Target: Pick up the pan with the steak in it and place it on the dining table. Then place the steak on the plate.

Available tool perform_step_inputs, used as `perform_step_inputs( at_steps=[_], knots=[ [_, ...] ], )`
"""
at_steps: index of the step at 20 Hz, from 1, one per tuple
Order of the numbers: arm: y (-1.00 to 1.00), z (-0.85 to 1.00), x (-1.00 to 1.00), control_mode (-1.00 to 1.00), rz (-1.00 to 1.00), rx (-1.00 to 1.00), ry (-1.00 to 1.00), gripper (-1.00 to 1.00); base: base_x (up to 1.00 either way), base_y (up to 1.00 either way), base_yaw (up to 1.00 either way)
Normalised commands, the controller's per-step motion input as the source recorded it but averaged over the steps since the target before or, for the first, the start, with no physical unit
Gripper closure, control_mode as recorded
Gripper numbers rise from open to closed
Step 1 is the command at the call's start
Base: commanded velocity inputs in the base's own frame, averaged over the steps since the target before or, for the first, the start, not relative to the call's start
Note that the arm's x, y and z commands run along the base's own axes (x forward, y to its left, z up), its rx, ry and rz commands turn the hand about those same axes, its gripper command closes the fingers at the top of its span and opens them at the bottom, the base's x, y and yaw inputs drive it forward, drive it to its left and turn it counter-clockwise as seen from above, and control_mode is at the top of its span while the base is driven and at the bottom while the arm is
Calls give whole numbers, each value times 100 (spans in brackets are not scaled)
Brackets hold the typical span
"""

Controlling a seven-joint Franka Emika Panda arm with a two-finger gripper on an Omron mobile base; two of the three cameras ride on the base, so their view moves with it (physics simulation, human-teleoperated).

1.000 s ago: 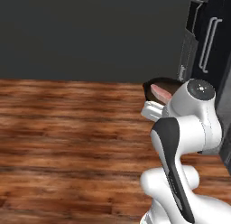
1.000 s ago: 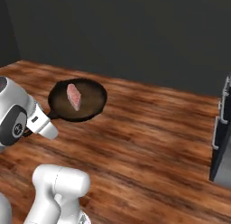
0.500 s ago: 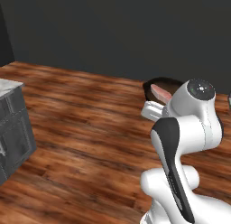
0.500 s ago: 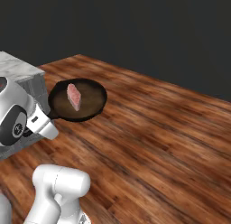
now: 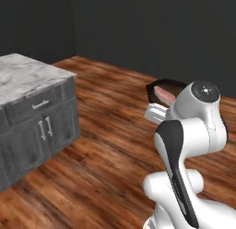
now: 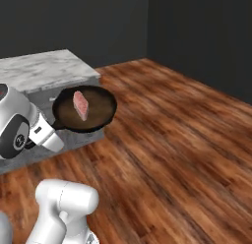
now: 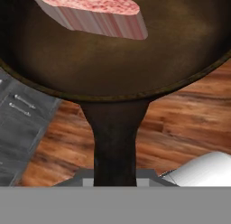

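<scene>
- Far left in the left base view, a grey cabinet counter with a white-and-grey marble top (image 5: 32, 75) was seen, its drawer and door fronts fitted with pale bar handles, standing on a brown wood-plank floor (image 5: 106, 145).
- Further right in that view, the small round dark brown-black skillet (image 5: 162, 84) was glimpsed just behind the white arm's wrist, only its far rim and a sliver of the pinkish-red slab of raw steak (image 5: 164, 95) being shown; the rest was hidden by the arm.
- In the right base view, the same marble-topped counter (image 6: 44, 68) was seen at the left, and the skillet (image 6: 86, 110) was held aloft in front of it, level, well above the floor (image 6: 182, 139).
- The steak (image 6: 80, 104) was carried inside the skillet, lying left of its centre.
- In the hand view, the counter's grey drawer fronts (image 7: 18, 123) were seen at the left, below the pan.
- The skillet's short dark handle (image 7: 115, 142) was run straight down the middle towards the two-finger gripper (image 7: 115, 179); the fingertips themselves were seen on either side of the handle, and it was evidently pinched there, since the pan was kept off the ground by nothing else.
- At the top, the steak (image 7: 90, 11) was seen resting on the skillet's brown floor (image 7: 171, 51), its paler striped edge turned to the camera.
</scene>
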Motion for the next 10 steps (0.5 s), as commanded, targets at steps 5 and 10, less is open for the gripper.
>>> perform_step_inputs(
  at_steps=[5, 10],
  knots=[
    [0, 0, 0, 100, 0, 0, 0, 100, -3, 0, 50],
    [0, 0, 0, 100, 0, 0, 0, 100, -3, 0, 50]
  ],
)
